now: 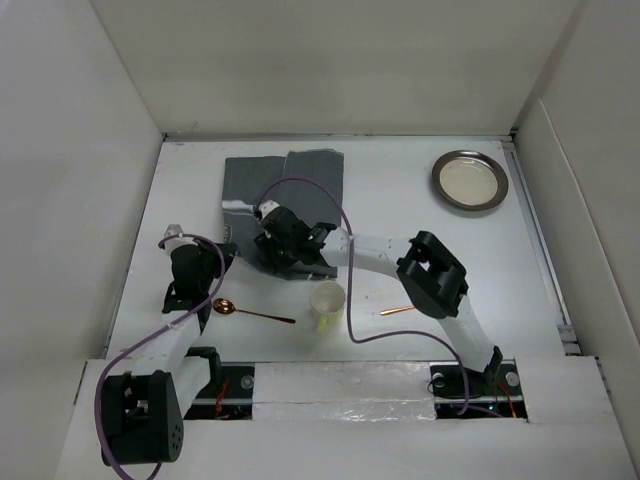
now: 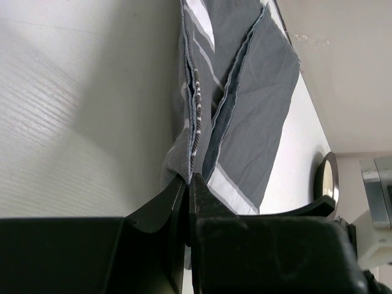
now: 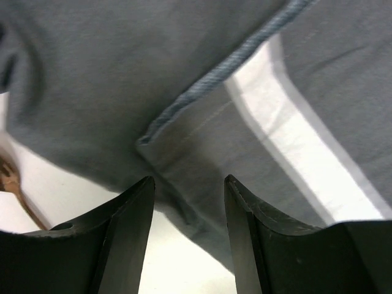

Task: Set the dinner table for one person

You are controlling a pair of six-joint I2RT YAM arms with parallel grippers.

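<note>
Left claw (image 2: 188, 184) is clenched on the near corner of the cloth mat (image 1: 250, 175), its two fingers pressed together with the grey fabric pinched between them and bunched into folds that rise away from the grip. Right claw (image 3: 188, 180) is released: its jaws stand apart just above the mat's near edge, and the hemmed fold and a white stripe of the cloth show through the gap, with nothing caught between the fingers.

Largest of all is the white surface (image 1: 400, 200), which fills the space inside the pale walls and carries everything else. On its far left part lies the dark grey, white-striped mat, rumpled and partly doubled over itself, with both arms reaching onto its near side. A round metal plate (image 1: 470, 181) sits well apart from it, near the far right corner. A pale cup (image 1: 328, 303) stands upright near the middle of the near side, just below the mat. A copper-coloured spoon (image 1: 250, 312) lies to the cup's left, its bowl beside the left arm. A thinner copper utensil (image 1: 400, 311) lies to the cup's right; its type cannot be told.
</note>
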